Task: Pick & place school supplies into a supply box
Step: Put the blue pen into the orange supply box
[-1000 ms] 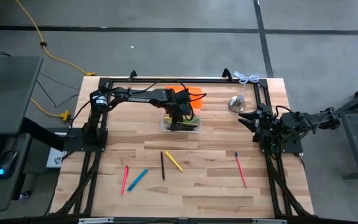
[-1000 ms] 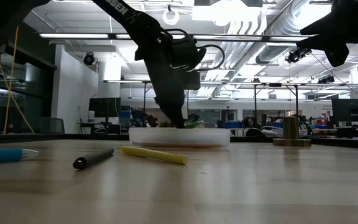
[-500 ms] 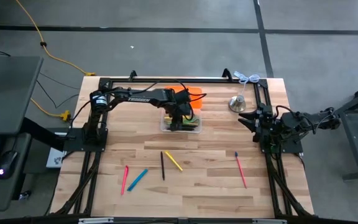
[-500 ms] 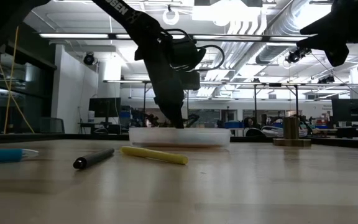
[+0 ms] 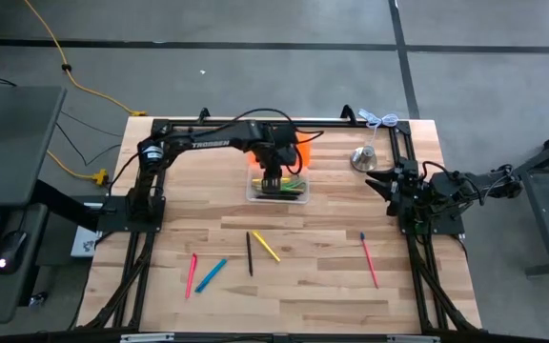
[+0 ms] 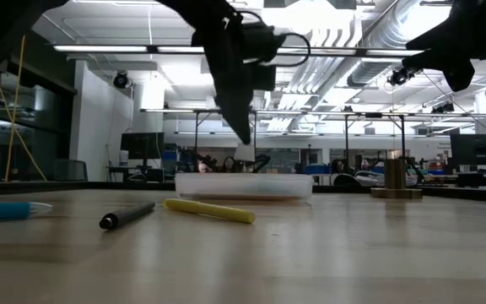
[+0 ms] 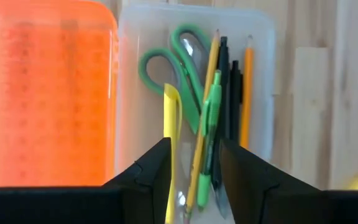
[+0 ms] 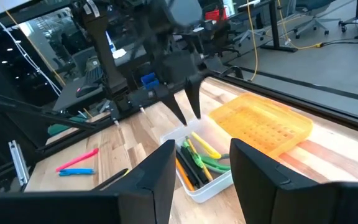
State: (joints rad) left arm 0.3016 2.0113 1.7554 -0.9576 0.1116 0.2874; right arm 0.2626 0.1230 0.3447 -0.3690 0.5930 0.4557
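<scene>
I see my left gripper hanging above the small clear plastic supply box, fingers parted and holding nothing. Inside lie green-handled scissors, a yellow marker and pencils. My right gripper waits at the table's right edge, fingers apart, empty.

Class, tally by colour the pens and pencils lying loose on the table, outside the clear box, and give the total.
Pink pens: 2
Blue pen: 1
Black pen: 1
Yellow pen: 1
Total: 5
</scene>
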